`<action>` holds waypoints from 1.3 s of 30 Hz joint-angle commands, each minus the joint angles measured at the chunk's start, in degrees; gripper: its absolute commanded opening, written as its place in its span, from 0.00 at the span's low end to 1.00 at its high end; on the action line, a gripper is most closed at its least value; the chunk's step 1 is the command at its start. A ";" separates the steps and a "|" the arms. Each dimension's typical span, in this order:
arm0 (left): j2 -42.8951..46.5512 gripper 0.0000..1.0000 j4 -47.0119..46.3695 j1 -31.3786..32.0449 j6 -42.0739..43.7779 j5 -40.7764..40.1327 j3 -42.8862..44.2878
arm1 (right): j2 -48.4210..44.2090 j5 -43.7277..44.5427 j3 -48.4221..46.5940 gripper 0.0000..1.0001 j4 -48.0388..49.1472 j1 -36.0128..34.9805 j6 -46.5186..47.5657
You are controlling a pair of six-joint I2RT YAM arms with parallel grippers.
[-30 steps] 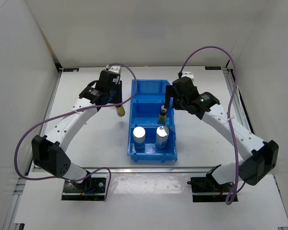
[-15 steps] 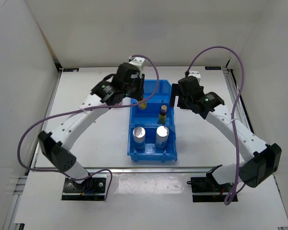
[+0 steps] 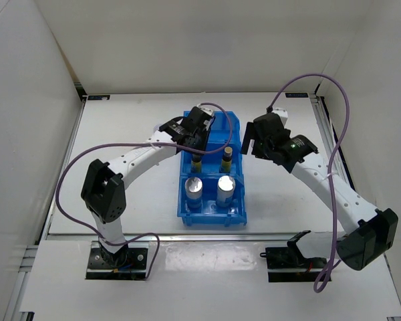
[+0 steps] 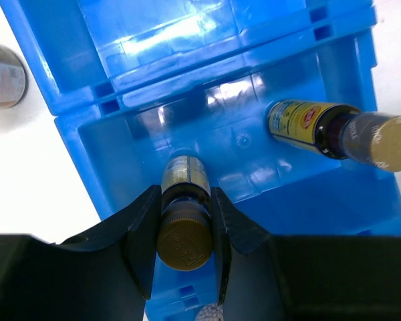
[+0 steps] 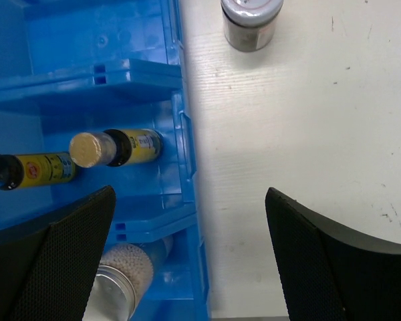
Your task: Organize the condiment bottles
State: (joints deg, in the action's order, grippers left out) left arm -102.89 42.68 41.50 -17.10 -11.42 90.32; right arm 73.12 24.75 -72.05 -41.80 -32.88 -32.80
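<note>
**Left pincer is gripping a slim bottle in the bin's middle compartment**

The left pincer (image 4: 184, 231) is clenching a slim dark bottle with a yellow label and tan cap (image 4: 185, 180) inside the blue three-compartment plastic bin (image 3: 214, 124), left of a matching bottle (image 4: 307, 125). Two white-blue cylinders with shiny silver tops (image 3: 194, 190) are standing in the near compartment. The right pincer (image 5: 190, 254) is hanging released over the bin's right wall. A squat grey-lidded jar (image 5: 251, 20) is sitting on the white worktop (image 3: 140, 200).

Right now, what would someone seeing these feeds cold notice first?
The blue bin mid-table draws the eye: the left end effector is clamped on a slim yellow-labelled bottle in its middle compartment, beside a second slim bottle. Two silver-topped cylinders fill the near compartment. The right end effector hangs open over the table by the bin's right wall, near a loose grey-lidded jar.
</note>
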 commanded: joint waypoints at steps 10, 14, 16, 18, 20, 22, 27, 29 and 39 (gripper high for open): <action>1.55 0.57 -3.92 0.34 -2.14 -4.49 -1.82 | -0.17 0.91 1.48 0.95 2.43 -0.43 -2.18; 1.55 0.69 -3.92 0.34 -2.14 -5.10 -2.35 | -0.17 0.91 2.00 0.95 2.43 -0.43 -2.18; 1.55 0.74 -3.92 0.34 -2.14 -5.63 -2.35 | -0.17 0.91 2.00 0.95 2.43 -0.43 -2.18; 2.08 0.79 -3.92 0.34 -2.14 -5.63 -2.35 | -0.17 0.91 2.00 0.96 2.43 -0.43 -1.66; 2.78 0.82 -3.92 0.34 -2.14 -6.16 -1.82 | -0.17 0.91 2.00 0.96 2.43 -0.43 -1.66; 3.31 0.91 -3.92 0.34 -1.10 -6.68 -1.12 | -0.17 0.91 2.00 0.96 2.43 -0.43 -1.66; 6.73 1.00 -1.99 0.34 0.05 -6.69 3.00 | -0.17 0.91 2.53 0.96 2.43 -0.43 -1.66; 8.83 1.00 -1.11 0.34 0.58 -7.91 4.85 | -0.17 0.91 2.53 0.96 2.43 -0.43 -1.13; 25.44 1.00 -0.31 -12.64 3.22 -17.66 -4.87 | 8.24 1.81 -7.65 1.00 -1.43 4.47 8.34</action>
State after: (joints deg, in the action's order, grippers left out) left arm -82.17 40.64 33.71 -15.46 -22.33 90.78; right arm 79.29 25.69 -74.04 -42.48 -31.83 -29.19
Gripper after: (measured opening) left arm 0.998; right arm 0.998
